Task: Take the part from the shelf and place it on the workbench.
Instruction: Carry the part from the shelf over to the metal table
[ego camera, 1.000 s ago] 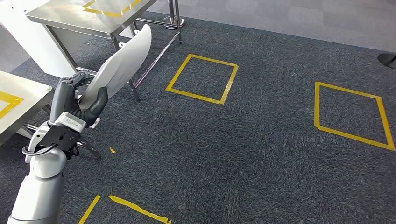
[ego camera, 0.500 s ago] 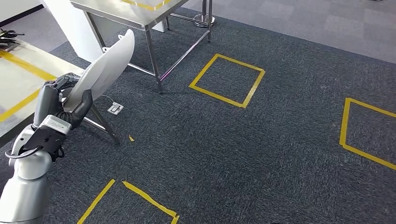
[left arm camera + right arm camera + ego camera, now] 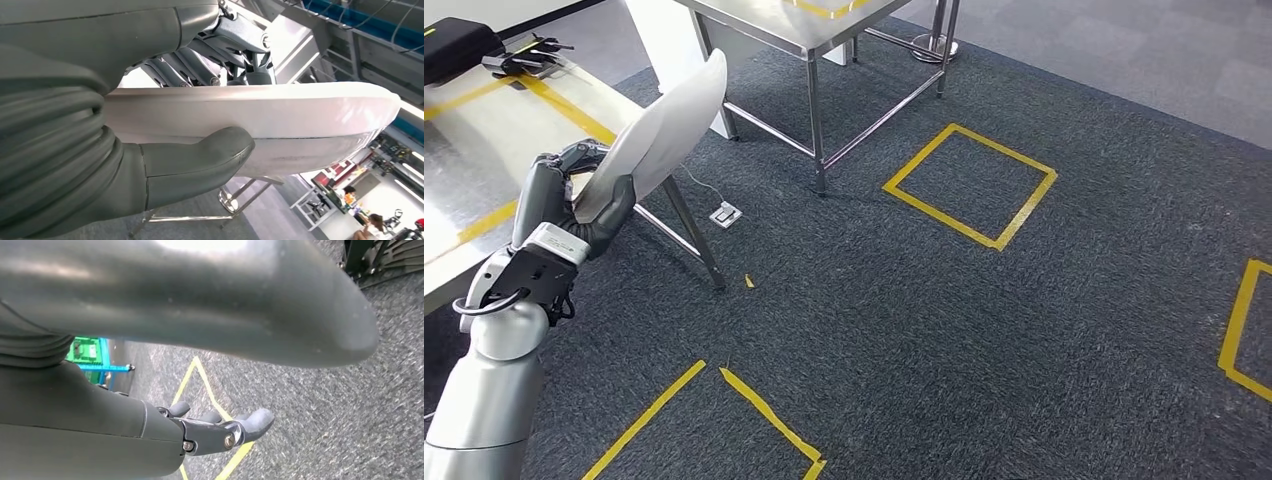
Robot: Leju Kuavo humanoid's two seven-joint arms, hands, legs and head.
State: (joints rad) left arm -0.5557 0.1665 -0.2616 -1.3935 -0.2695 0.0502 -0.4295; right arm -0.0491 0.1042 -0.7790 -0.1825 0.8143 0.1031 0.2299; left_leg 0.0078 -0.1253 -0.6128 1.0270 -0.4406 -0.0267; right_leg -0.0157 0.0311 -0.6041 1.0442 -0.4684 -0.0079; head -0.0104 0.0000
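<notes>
While the head view looks down, the left hand (image 3: 574, 205) grips the white part (image 3: 659, 135), its long axis slanting up beside the steel surface (image 3: 484, 140); the left wrist view shows thumb under, fingers over; the right hand (image 3: 220, 432) hangs empty, fingers apart.

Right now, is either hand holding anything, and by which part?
The left hand holds the white part by its lower end, thumb on one face. The right hand holds nothing.

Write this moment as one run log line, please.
stage: carrying | left hand: holds white part | right hand: holds nothing, fingers apart | workbench: part not placed yet
</notes>
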